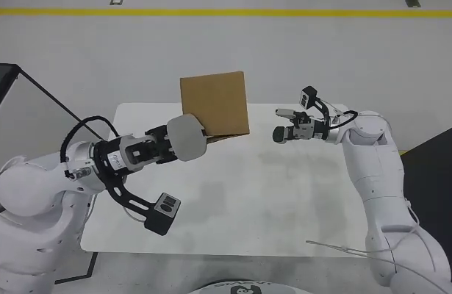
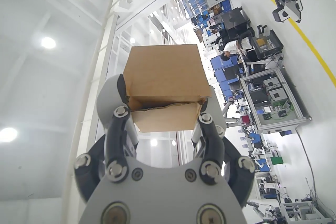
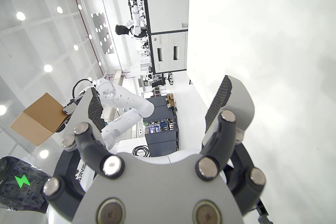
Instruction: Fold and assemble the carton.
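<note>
Top view shows the carton (image 1: pixel 214 103) held aloft over the far side of the table (image 1: pixel 284 213), pinched at its lower flap end by the left gripper (image 1: pixel 197 137), while the right gripper (image 1: pixel 279 123), spread wide and empty, stands apart on the carton's opposite side, facing it.

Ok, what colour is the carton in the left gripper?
Plain brown cardboard, with no markings visible. The carton shows best in the left wrist view.

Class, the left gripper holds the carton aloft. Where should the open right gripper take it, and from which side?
Likely the carton's free edge facing the right gripper, approached from the robot's right: the left gripper clamps the opposite, flapped end.
</note>
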### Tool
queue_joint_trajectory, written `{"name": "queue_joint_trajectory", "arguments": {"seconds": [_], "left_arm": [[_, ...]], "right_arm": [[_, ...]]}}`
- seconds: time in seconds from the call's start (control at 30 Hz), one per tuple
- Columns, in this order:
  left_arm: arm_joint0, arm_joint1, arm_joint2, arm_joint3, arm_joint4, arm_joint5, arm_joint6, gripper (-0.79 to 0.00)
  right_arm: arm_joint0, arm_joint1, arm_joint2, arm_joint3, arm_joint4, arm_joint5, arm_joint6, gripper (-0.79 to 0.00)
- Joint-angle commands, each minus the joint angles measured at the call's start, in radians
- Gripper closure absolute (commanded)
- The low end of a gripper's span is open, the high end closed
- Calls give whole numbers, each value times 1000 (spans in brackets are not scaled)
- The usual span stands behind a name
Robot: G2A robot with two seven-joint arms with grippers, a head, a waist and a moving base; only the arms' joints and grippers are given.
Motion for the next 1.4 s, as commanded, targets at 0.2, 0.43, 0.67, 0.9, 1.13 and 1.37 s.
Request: {"name": "queue_joint_trajectory", "arguments": {"seconds": [0.2,0.43,0.67,0.9,1.13,1.37], "left_arm": [[0,3,5,11,2,41,11,0],[0,5,16,17,8,52,17,0],[13,4,24,40,-46,-4,-7,0],[11,-9,34,105,-409,-212,-171,0],[7,-9,35,106,-424,-231,-199,0],[16,-18,43,158,-693,-397,-348,0]], "right_arm": [[0,0,0,0,0,0,0,-785],[0,0,0,0,0,0,0,-785],[0,0,0,0,0,0,0,-785],[0,0,0,0,0,0,0,-785],[0,0,0,0,0,0,0,-785],[0,0,0,0,0,0,0,-785]]}}
